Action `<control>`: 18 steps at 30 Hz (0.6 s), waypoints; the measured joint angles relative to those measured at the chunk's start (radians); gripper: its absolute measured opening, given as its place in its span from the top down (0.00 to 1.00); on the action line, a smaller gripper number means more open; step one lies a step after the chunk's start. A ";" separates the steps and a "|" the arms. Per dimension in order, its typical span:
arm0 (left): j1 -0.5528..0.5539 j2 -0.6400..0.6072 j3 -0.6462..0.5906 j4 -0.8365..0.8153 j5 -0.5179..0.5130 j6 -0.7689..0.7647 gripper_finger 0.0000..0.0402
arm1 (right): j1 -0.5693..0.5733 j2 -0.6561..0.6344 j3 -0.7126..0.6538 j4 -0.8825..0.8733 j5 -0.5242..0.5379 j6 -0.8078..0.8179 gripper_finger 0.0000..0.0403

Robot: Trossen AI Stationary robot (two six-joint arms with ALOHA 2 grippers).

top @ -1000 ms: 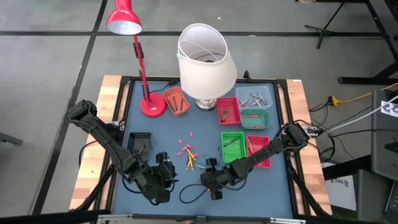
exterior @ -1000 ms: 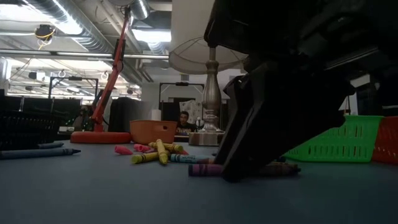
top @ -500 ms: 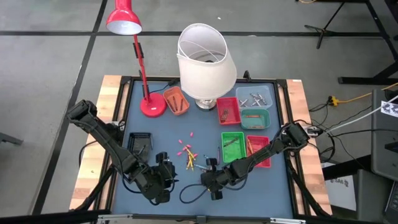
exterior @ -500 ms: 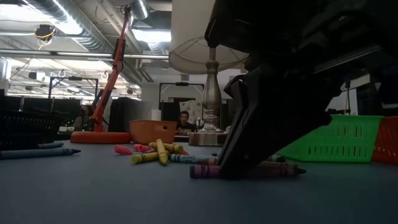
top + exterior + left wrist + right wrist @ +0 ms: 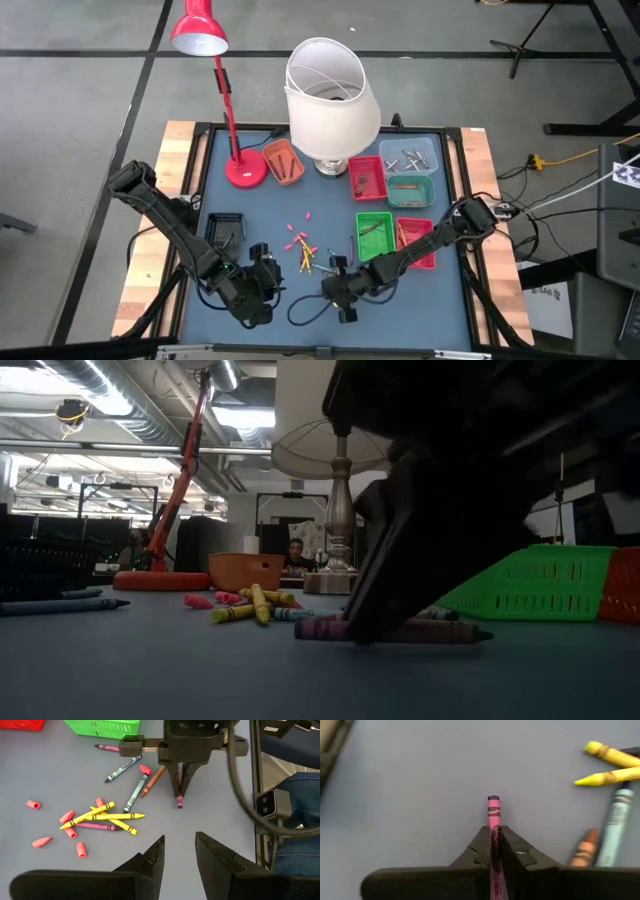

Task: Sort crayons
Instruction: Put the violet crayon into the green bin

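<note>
Lowered, right pincer [image 5: 494, 842] clamps pink crayon [image 5: 493, 815].

Even overhead light, low view backlit

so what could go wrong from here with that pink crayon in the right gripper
The right gripper pinches the pink crayon with narrow fingertips, and much of it sticks out, so it may pivot or slip when lifted. In the low view the crayon lies on the table, so it may drag. The green tray lies close, so a swing could clip it.
</note>
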 joint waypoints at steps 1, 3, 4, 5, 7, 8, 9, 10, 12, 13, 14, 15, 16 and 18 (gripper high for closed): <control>0.000 0.000 0.000 0.000 0.000 0.000 0.77 | 0.001 -0.006 0.000 -0.001 -0.006 0.000 0.97; 0.000 0.000 0.000 0.000 0.000 0.000 0.77 | 0.001 -0.018 0.000 0.008 -0.006 0.000 0.97; 0.000 0.000 0.000 0.000 0.000 0.000 0.77 | 0.002 -0.025 0.000 0.008 -0.007 0.000 0.97; 0.000 0.000 0.000 0.000 0.000 0.000 0.77 | 0.002 -0.031 0.000 0.007 -0.008 0.000 0.96; 0.000 0.000 0.000 0.000 0.000 0.000 0.77 | 0.001 -0.044 0.000 0.007 -0.006 0.000 0.96; 0.000 0.000 0.000 0.000 0.000 0.000 0.77 | 0.001 -0.055 0.000 0.005 -0.006 0.000 0.96; 0.000 0.000 0.000 0.000 0.000 -0.001 0.77 | 0.001 -0.066 0.000 0.002 -0.004 0.000 0.96; 0.000 0.000 0.000 0.000 0.000 -0.001 0.77 | 0.001 -0.079 0.000 0.003 -0.008 0.000 0.96; 0.000 0.000 0.000 0.000 0.000 -0.001 0.77 | 0.001 -0.110 0.001 -0.003 -0.014 -0.006 0.96; 0.000 0.000 0.000 0.000 0.000 -0.002 0.77 | 0.001 -0.127 0.001 -0.010 -0.020 -0.011 0.96; 0.000 0.000 0.000 0.000 0.000 -0.004 0.77 | 0.001 -0.147 0.001 -0.019 -0.020 -0.017 0.96; 0.000 0.000 0.000 0.000 0.000 -0.007 0.77 | 0.001 -0.167 0.001 -0.032 -0.020 -0.031 0.96; 0.000 0.000 0.000 0.000 0.000 -0.010 0.77 | 0.001 -0.188 0.002 -0.047 -0.020 -0.038 0.96; 0.000 0.000 0.000 0.000 0.000 -0.029 0.77 | 0.001 -0.234 0.002 -0.096 -0.012 -0.058 0.96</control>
